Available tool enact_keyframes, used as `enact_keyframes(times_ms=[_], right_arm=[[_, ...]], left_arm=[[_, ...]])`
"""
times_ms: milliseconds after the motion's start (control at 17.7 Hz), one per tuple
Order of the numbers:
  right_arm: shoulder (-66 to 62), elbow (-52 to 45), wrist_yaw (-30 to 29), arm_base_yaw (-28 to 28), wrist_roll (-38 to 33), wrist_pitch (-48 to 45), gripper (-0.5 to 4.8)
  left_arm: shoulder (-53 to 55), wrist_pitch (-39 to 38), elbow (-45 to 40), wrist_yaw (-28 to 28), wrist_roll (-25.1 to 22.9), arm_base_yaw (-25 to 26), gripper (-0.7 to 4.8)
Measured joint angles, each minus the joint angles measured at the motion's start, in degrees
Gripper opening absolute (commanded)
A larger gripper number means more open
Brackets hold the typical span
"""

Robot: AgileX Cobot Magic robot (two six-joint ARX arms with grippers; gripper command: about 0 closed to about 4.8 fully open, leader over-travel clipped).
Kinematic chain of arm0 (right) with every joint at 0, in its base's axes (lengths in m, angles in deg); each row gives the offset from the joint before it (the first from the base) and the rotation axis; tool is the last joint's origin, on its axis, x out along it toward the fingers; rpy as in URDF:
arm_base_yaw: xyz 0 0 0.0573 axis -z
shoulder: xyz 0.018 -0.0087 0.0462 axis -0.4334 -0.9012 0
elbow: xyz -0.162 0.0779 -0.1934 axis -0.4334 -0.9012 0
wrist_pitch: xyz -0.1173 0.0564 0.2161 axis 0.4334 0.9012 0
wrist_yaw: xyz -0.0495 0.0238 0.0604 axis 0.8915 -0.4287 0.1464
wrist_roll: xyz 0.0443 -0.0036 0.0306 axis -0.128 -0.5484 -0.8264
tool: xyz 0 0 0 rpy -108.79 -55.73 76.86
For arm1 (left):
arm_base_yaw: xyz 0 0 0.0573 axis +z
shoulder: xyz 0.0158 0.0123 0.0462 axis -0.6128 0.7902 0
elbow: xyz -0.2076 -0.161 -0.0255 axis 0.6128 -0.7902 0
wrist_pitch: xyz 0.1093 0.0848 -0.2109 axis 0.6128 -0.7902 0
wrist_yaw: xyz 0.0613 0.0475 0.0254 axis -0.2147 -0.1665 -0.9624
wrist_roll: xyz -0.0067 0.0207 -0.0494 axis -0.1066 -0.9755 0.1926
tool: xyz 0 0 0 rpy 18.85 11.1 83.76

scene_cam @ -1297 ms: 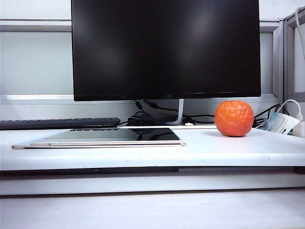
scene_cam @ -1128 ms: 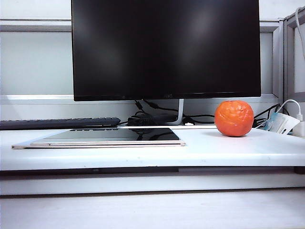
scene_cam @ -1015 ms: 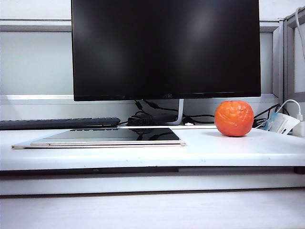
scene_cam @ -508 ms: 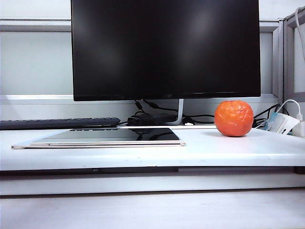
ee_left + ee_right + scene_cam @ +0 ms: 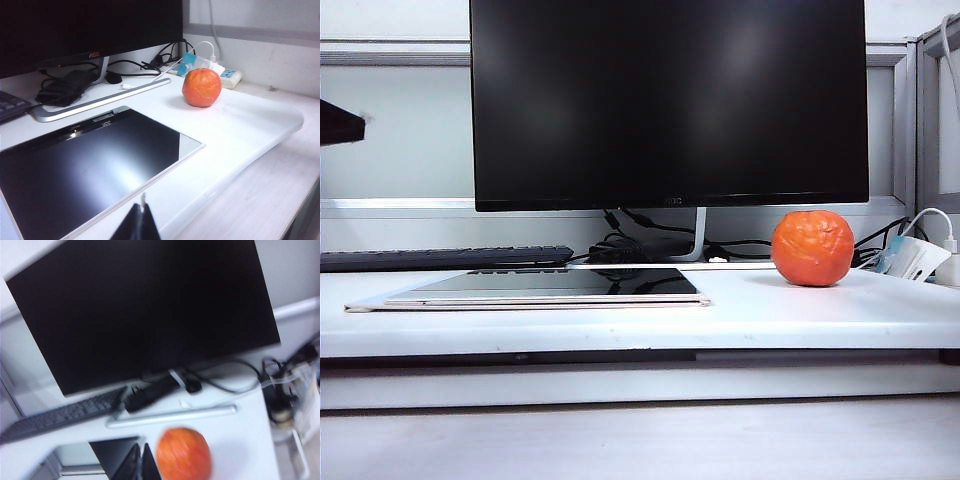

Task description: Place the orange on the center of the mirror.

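I'm looking at an office desk: big black flat monitor (image 5: 668,100) filling upper centre, black keyboard (image 5: 440,258) at left, grey partition rail behind.

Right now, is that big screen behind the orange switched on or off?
It looks off: the monitor shows only plain black in every view. The orange sits on the white shelf before it.

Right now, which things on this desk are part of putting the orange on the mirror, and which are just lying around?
Belongs to the job:
- bumpy round orange-red orange, on the white desk right of the mirror
- flat dark rectangular mirror with pale rim, nothing on it
- left pincer, shut
- right pincer, shut

Just lying about:
- big black monitor
- black keyboard
- tangled black cables
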Motion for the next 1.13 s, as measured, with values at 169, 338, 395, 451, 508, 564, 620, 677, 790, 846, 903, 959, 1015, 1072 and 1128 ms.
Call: enact_keyframes(times_ms=[169, 338, 395, 451, 508, 564, 620, 677, 790, 846, 903, 959, 1015, 1072, 1128], right_arm=[[-7.96, 9.01, -1.14, 0.00, 9.09, 3.98, 3.69], [-23.34, 13.60, -1.40, -0.07, 14.01, 1.64, 4.79], [-27.32, 13.94, -1.33, -0.11, 14.08, 0.85, 4.79], [-31.76, 13.99, -1.40, -0.11, 14.84, -1.22, 4.79], [-38.36, 14.10, -1.36, -0.13, 16.00, -6.34, 4.79], [-42.60, 14.12, -1.36, -0.13, 16.81, -9.99, 4.79], [-48.13, 14.69, -1.40, -0.15, 17.16, -14.16, 4.79], [-54.23, 16.35, -1.90, -0.13, 17.38, -17.22, 4.79], [-63.06, 20.31, -2.75, -0.72, 18.32, -19.08, 4.79], [-66.73, 22.05, -2.91, -1.33, 19.08, -19.04, 4.79], [-71.10, 24.59, -2.95, -2.49, 20.00, -19.10, 4.79], [-75.23, 27.10, -3.63, -3.48, 20.83, -19.12, 4.79], [-77.94, 28.61, -3.87, -4.66, 21.09, -19.12, 4.79], [-78.93, 29.16, -3.93, -5.40, 21.14, -19.08, 4.79], [-79.97, 29.97, -3.85, -6.62, 21.29, -19.10, 4.79]], left_arm=[[0.00, 0.00, 0.00, 0.00, 0.00, 0.00, -0.05], [0.00, 0.00, 0.00, 0.00, 0.00, 0.26, -0.05], [0.00, 0.02, 0.00, -0.09, 0.00, 0.31, -0.05], [0.00, 0.00, 0.00, -0.13, 0.00, 0.31, -0.05], [0.00, 0.00, 0.00, -0.13, 0.00, 0.28, -0.05], [0.00, -0.02, 0.00, -0.17, 0.00, 0.31, -0.05], [0.00, 0.02, 0.00, -0.17, 0.00, 0.28, -0.05], [0.00, 0.02, 0.00, -0.20, 0.00, 0.31, -0.05], [0.00, 0.00, 0.00, -0.20, 0.00, 0.28, -0.05], [0.00, 0.00, 0.00, -0.17, 0.00, 0.28, -0.05], [0.00, 0.00, 0.00, -0.20, 0.00, 0.31, -0.05], [0.00, -0.02, 0.00, -0.20, 0.00, 0.28, -0.05], [0.00, 0.02, 0.00, -0.20, 0.00, 0.28, -0.05], [0.00, 0.00, 0.00, -0.20, 0.00, 0.28, -0.05], [0.00, 0.00, 0.00, -0.20, 0.00, 0.28, -0.05]])
